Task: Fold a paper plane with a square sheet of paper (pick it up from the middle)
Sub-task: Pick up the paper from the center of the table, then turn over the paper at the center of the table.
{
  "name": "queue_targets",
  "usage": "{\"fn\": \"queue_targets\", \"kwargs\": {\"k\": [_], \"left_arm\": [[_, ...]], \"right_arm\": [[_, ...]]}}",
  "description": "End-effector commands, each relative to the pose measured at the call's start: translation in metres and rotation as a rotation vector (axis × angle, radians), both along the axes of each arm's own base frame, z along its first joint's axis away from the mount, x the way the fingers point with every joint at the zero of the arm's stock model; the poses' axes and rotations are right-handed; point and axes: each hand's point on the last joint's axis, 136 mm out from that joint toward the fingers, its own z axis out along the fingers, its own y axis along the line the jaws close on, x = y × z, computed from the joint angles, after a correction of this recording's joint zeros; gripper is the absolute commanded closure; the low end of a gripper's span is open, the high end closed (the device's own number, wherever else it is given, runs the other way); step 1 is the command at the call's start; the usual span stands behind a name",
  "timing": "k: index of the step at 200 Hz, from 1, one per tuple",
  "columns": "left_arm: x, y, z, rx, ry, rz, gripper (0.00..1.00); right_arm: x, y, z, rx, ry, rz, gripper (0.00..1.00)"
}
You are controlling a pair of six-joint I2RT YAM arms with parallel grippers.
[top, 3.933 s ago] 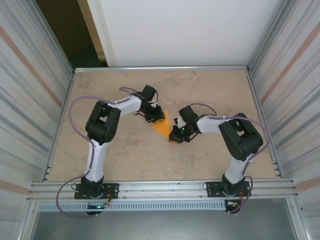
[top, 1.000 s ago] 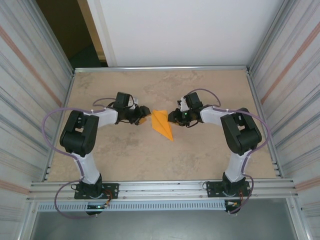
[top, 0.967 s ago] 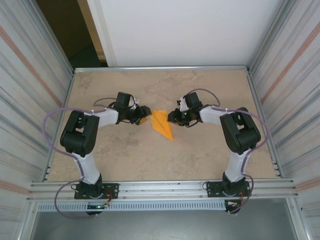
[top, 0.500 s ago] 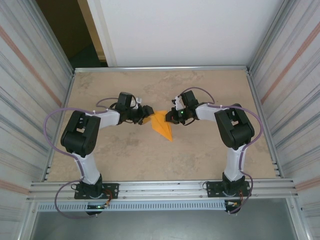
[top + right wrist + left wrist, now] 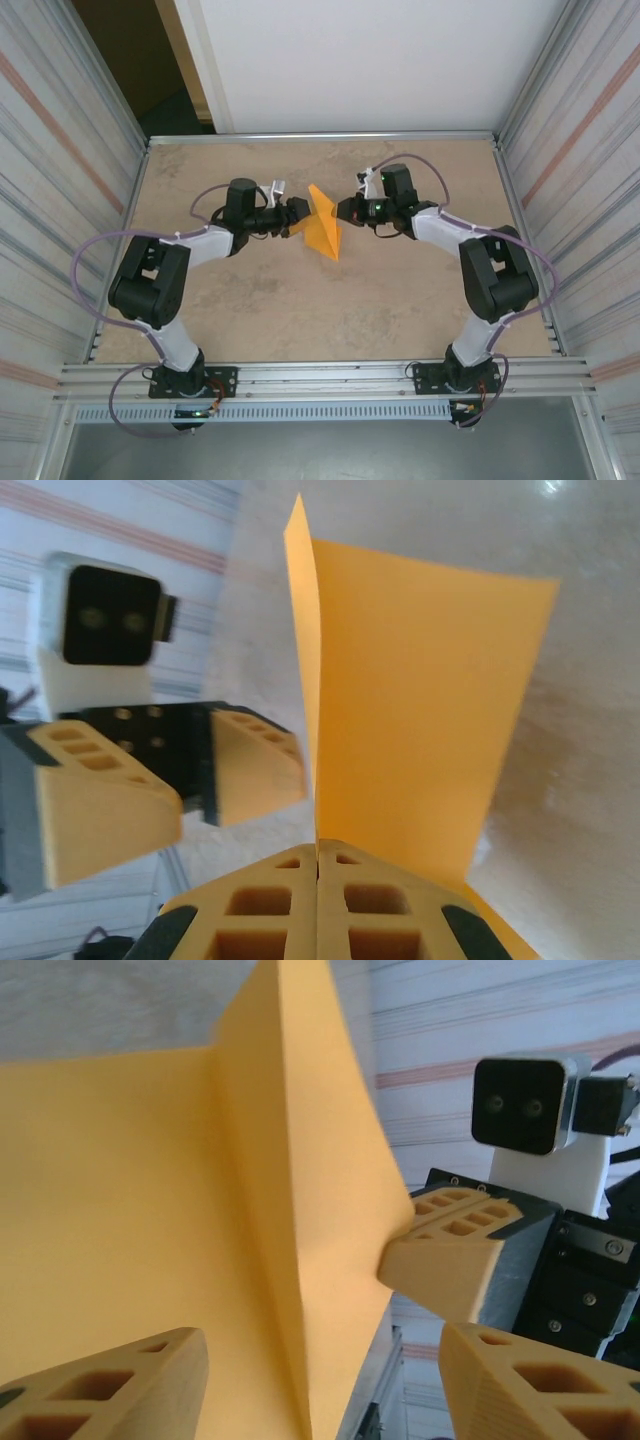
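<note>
Beige marbled counter (image 5: 250, 300) boxed in by corrugated metal walls (image 5: 60, 200), white panel (image 5: 380, 60) at the back; both arms reach inward and meet near the middle-back of the counter; orange paper plane (image 5: 321, 228) is between them, pointed tip toward the near edge, centre crease standing up on edge; right claw (image 5: 318, 872) has fingers pressed together, clamped on the paper plane's folded edge; one flap spreads off to the side of the crease in the right wrist view; left claw (image 5: 322, 1360) has fingers apart, facing the paper plane from the opposite side, just beside it, nothing gripped; cannot tell whether its pads touch the paper; cannot tell if the tip rests on the counter or hangs clear
</note>
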Motion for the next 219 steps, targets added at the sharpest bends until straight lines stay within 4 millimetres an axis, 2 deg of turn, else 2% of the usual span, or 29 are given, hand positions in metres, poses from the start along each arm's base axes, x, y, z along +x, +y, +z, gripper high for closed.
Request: {"fn": "queue_targets", "kwargs": {"k": [1, 36, 80, 155, 219], "left_arm": [[-0.013, -0.014, 0.044, -0.085, -0.145, -0.084, 0.30], [-0.017, -0.020, 0.053, -0.087, -0.181, -0.108, 0.25], [-0.021, -0.036, 0.066, -0.122, -0.213, -0.174, 0.31], [-0.021, -0.040, 0.077, -0.159, -0.267, -0.189, 0.54], [-0.018, -0.040, 0.070, -0.144, -0.258, -0.180, 0.71]], "right_arm": [[-0.004, 0.000, 0.032, 0.097, -0.025, 0.010, 0.99], [-0.006, -0.002, 0.057, 0.180, -0.039, 0.020, 0.98], [-0.008, -0.001, 0.070, 0.226, -0.044, 0.031, 0.98], [-0.007, -0.005, 0.077, 0.268, -0.033, 0.025, 0.97], [-0.005, -0.009, 0.075, 0.271, -0.019, 0.016, 0.94]]}}
